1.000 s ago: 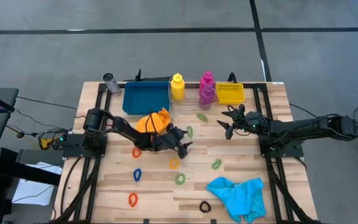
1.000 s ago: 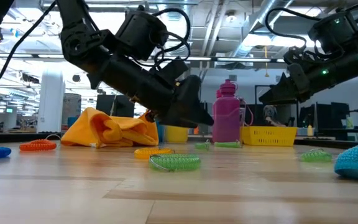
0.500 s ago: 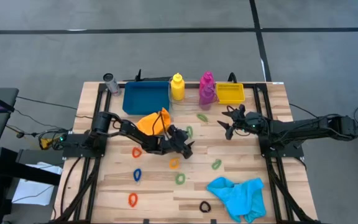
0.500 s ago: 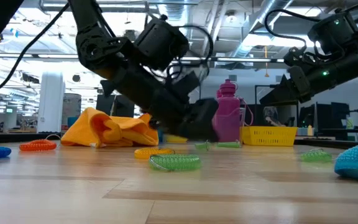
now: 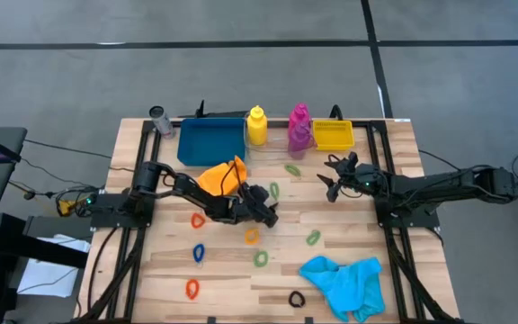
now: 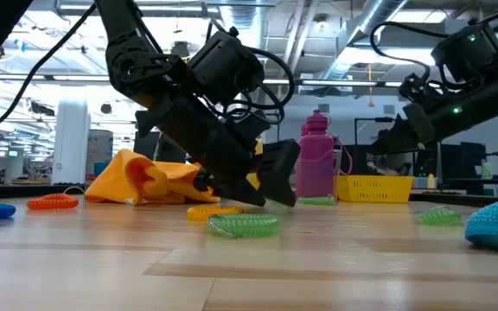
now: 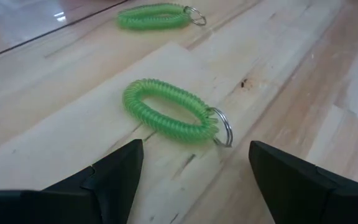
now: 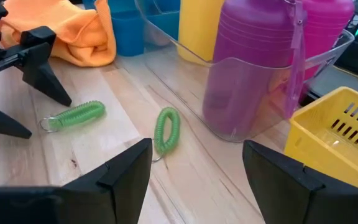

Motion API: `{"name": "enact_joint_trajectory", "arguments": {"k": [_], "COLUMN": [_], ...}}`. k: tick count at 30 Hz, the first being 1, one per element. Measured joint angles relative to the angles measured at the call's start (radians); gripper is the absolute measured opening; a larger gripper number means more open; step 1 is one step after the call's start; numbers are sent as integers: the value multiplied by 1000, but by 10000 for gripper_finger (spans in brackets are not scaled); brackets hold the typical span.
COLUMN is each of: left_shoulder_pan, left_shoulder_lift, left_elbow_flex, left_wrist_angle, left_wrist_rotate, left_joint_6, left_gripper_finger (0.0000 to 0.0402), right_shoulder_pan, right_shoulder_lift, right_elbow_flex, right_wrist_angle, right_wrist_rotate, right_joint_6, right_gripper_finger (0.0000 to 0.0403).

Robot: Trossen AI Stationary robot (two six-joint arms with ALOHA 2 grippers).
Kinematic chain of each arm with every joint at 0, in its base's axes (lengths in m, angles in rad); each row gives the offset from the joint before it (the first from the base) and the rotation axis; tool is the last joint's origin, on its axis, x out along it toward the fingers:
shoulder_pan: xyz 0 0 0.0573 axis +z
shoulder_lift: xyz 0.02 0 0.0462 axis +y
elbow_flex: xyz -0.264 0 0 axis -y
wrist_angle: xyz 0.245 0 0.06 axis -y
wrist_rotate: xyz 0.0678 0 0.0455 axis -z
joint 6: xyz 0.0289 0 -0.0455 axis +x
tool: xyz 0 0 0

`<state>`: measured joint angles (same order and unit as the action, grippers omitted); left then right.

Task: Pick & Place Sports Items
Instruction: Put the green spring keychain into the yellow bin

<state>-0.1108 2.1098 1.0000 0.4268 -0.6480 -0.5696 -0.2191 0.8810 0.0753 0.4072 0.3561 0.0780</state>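
Near the centre of the surface (image 5: 349,256), the left pincer (image 5: 266,209) hangs low with its fingers apart around nothing, a green coil ring (image 7: 169,116) lying just ahead of the tips, at about 1 o'clock from it in the high view. The right pincer (image 5: 331,180) hovers toward 3 o'clock of the centre, fingers likewise apart and empty, facing a second green ring (image 8: 166,130) and the bottle group.

Risks, as judged: the ring lies flat and thin on the wood, so fingers closing above it would meet on air, while fingers driven too low would scrape the surface and skate the ring away. Its small metal loop (image 7: 223,127) could snag a fingertip. The orange cloth (image 5: 221,175) lies touching the left forearm at 11 o'clock of the pincer, and a sweep of the arm may drag it.

Remaining items: the yellow bottle (image 5: 256,126) and magenta bottle (image 5: 299,115) stand at 12 o'clock, the purple bottle (image 8: 248,68) just before the magenta one inside a clear container (image 8: 272,93); the cyan cloth (image 5: 346,281) lies at 5 o'clock.

Hard to make out: the left arm hides part of the orange cloth; the low view screens the green ring behind the pincer; the rims of the clear container are faint from above.
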Motion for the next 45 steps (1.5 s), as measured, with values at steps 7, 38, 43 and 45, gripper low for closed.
{"name": "enact_joint_trajectory", "arguments": {"k": [7,38,43,45], "left_shoulder_pan": [3,42,41,41], "left_shoulder_lift": [-1,0,0,0], "left_elbow_flex": [0,-3,-2,-2], "left_wrist_angle": [11,12,15,15], "left_wrist_rotate": [-3,36,55,59], "left_joint_6": [-89,-144,-144,-144], "left_gripper_finger": [292,111,42,13], "right_shoulder_pan": [0,0,0,0], "right_shoulder_lift": [0,0,0,0], "right_elbow_flex": [0,0,0,0], "right_wrist_angle": [0,-6,-6,-6], "right_wrist_rotate": [0,-1,-2,-2], "right_joint_6": [0,0,0,0], "right_gripper_finger": [244,244,244,244]}}
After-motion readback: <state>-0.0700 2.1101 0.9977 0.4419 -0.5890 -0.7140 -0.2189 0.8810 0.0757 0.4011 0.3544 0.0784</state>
